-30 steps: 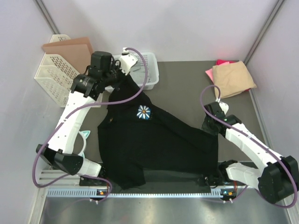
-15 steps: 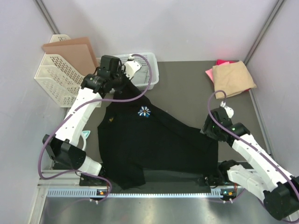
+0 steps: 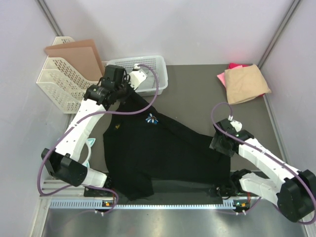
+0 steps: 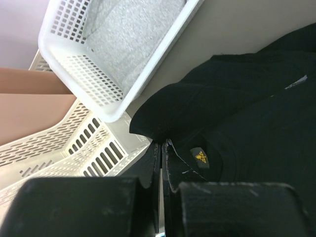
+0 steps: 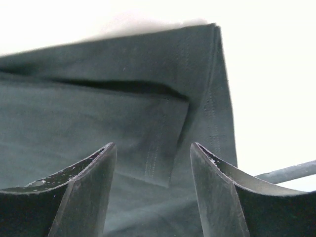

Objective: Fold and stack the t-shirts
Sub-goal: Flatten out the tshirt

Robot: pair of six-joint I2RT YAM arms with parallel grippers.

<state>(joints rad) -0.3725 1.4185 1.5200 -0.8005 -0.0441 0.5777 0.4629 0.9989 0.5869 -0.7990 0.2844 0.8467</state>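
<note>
Left tool (image 4: 161,145) pinched on black shirt (image 4: 237,113) edge; white mesh basket (image 4: 94,79) just beside.

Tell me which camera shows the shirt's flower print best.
The top view: only there is the print visible, on the black shirt. The left wrist view shows dark cloth and a yellow label; the right wrist, just a hem.

Mesh basket (image 4: 112,116) just beside left fingers (image 4: 149,173)

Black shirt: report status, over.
Left gripper shut on black shirt, far edge. Right gripper open, over its right edge. White basket close beside left gripper.
</note>
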